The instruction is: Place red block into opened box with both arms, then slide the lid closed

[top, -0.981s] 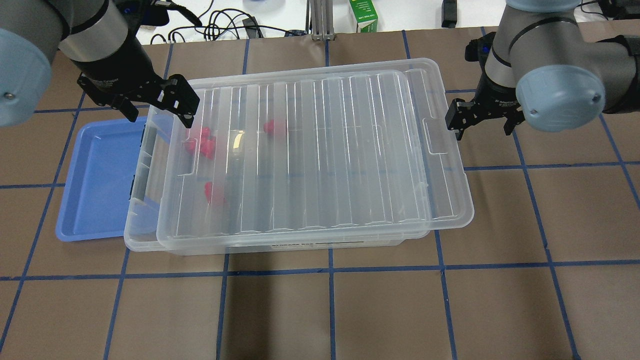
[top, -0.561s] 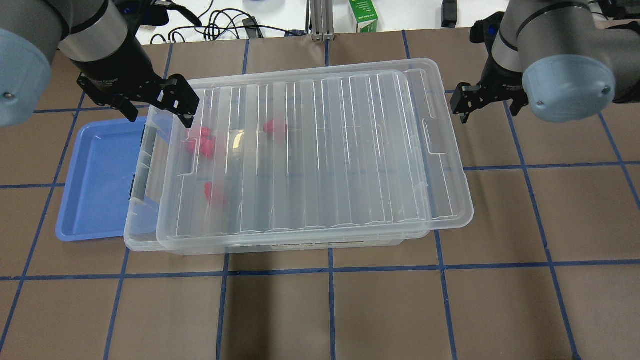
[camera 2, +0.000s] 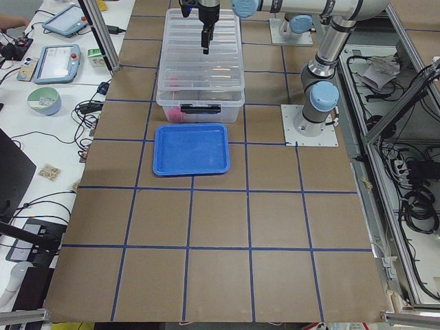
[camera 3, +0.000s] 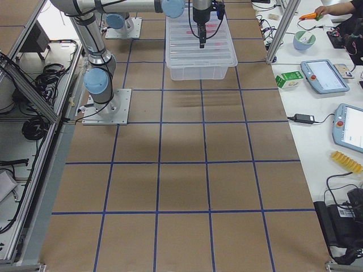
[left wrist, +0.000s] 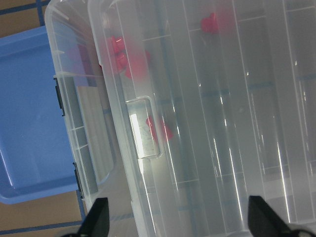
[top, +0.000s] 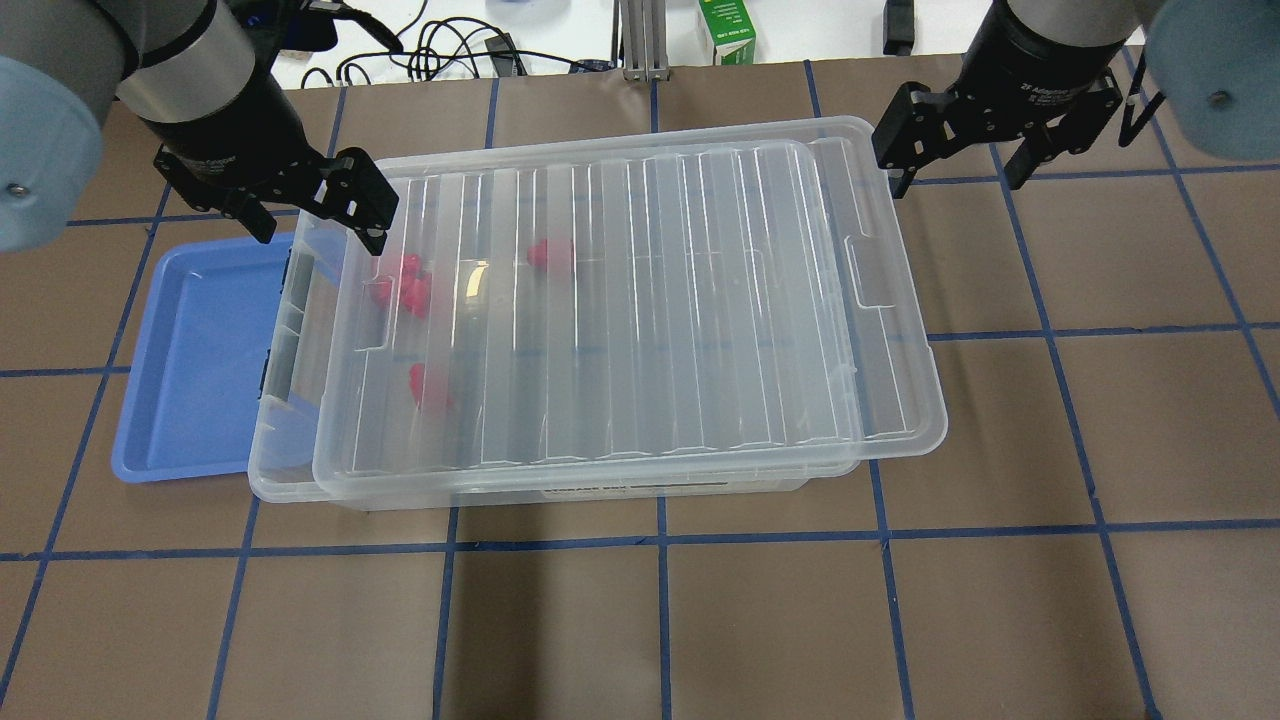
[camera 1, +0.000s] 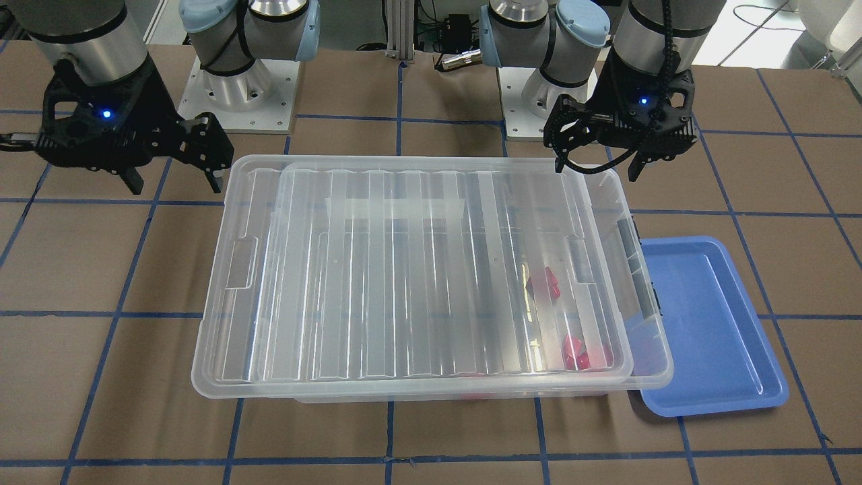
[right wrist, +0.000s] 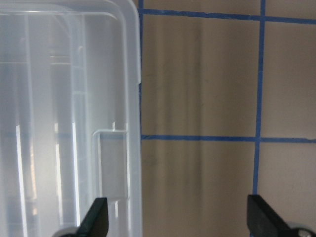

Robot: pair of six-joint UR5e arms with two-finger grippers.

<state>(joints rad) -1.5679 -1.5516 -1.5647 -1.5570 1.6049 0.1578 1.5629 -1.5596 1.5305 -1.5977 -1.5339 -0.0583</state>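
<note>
The clear box [top: 281, 352] lies across the table with the ribbed lid [top: 650, 300] on top, shifted toward my right so the box's left end stays uncovered. Several red blocks [top: 405, 285] show through the lid near that end, and the left wrist view shows them [left wrist: 116, 49] too. My left gripper [top: 315, 225] hovers open and empty over the lid's far left corner. My right gripper [top: 955, 175] hangs open and empty just outside the lid's far right corner. In the front-facing view the left gripper [camera 1: 596, 162] is on the right and the right gripper [camera 1: 175, 183] on the left.
A shallow blue tray [top: 200, 360] lies against the box's left end. A green carton [top: 727, 30] and cables [top: 450, 50] sit beyond the table's far edge. Side benches hold tablets, and a person's hand [camera 3: 329, 10] shows at one.
My right gripper has mainly risen, staying near the lid's far right corner. The left gripper, lid and blocks have stayed put.
</note>
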